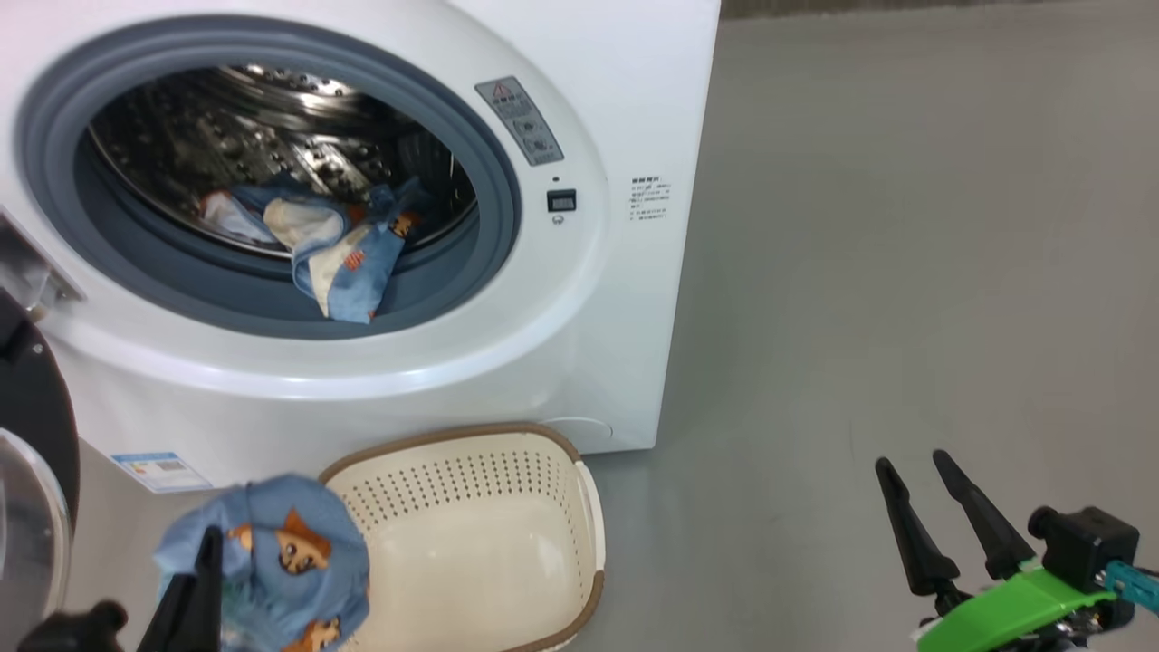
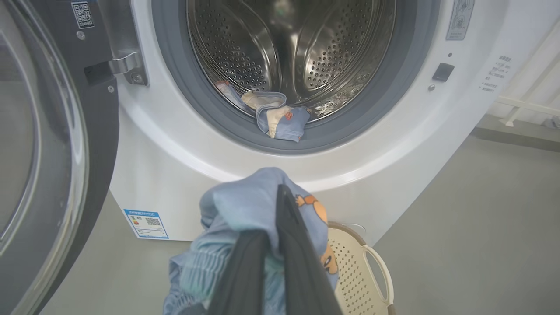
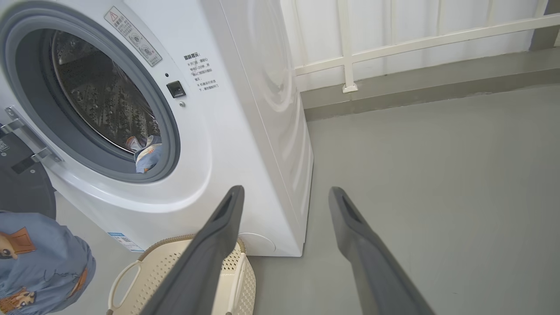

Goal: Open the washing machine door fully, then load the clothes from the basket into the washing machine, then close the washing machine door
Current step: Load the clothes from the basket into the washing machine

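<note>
The white washing machine (image 1: 579,299) stands with its door (image 1: 27,435) swung open to the left, black with a glass bowl (image 2: 43,144). Light blue and cream clothes (image 1: 335,244) lie at the front of the steel drum, partly over the grey gasket (image 2: 275,116). My left gripper (image 1: 204,561) is shut on another light blue garment (image 1: 272,561) with orange figures, held low before the machine, beside the cream basket (image 1: 471,480). The basket's inside looks bare. My right gripper (image 1: 913,462) is open over the floor to the right, with nothing between its fingers (image 3: 286,190).
Grey floor (image 1: 905,226) stretches to the right of the machine. A white railing (image 3: 393,43) and a low grey kerb run behind it. A blue label (image 2: 146,223) marks the machine's lower front. The door hinge (image 2: 127,65) sits at the opening's left.
</note>
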